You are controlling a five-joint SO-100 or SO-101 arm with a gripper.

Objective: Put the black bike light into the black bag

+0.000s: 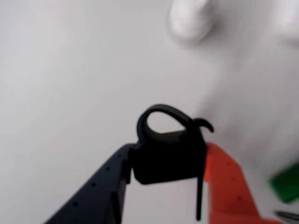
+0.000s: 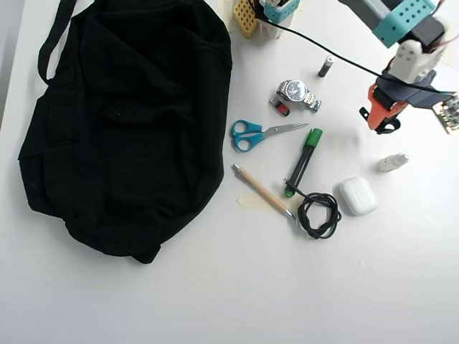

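1. The gripper [image 1: 168,175] is clamped on the black bike light [image 1: 169,156], pinched between its dark and orange fingers (loop pointing outward).
2. In the overhead view, the light [image 2: 388,127] hangs above the table, well right of the black bag [image 2: 122,122].

White table [image 2: 215,301], black bag [image 2: 122,122], scissors [image 2: 252,134]

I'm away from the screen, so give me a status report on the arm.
Tool shut on black bike light, lifted clear of table. Black bag far left in overhead view. Scissors, watch, green marker lie between.
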